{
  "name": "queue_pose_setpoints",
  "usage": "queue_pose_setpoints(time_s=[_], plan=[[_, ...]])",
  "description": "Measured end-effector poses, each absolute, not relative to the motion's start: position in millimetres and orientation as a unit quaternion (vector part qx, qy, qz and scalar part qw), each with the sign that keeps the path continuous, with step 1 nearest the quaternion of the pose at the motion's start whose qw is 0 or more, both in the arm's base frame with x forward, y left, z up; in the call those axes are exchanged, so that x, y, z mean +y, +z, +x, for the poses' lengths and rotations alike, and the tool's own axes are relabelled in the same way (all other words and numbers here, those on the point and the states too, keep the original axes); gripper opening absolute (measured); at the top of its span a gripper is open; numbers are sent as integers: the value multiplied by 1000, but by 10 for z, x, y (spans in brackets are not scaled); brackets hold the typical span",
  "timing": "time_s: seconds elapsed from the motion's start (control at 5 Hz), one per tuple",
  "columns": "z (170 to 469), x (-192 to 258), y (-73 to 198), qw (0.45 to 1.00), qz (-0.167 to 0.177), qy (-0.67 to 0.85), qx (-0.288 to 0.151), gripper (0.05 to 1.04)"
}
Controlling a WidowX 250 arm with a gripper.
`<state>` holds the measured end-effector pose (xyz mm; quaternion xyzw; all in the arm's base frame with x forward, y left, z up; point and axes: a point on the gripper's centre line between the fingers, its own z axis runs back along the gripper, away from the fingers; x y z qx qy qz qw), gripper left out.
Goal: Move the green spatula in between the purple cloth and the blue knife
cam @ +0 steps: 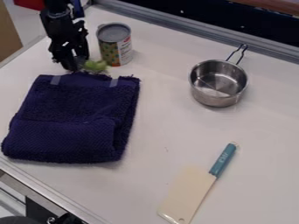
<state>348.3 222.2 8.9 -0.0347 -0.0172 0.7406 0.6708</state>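
The pot (217, 97) shows its bare metal bottom; the can (114, 47) stands upright beside a green object (95, 66). Purple cloth (73, 118) lies before the claw (74, 65), its grip unclear.

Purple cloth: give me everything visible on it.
The purple cloth is dark, thick and nubby, like terry towelling, folded into a rough four-sided pad with soft layered edges. A ridge crosses its middle, with a finer, woven-looking texture below. Two paler strips sit near its slightly ragged upper edge. It lies flat on the white table, at the left of the view. The hand and a light green item are right at that upper edge; whether either touches it is unclear.
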Motion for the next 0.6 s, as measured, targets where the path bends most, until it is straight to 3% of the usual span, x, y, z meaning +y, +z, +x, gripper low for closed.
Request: queue_pose_setpoints(time_s=[0.4, 0.6], plan=[[3355, 2069, 431, 671, -72, 737, 38, 608], [3246, 1938, 616, 686, -84, 721, 39, 608]])
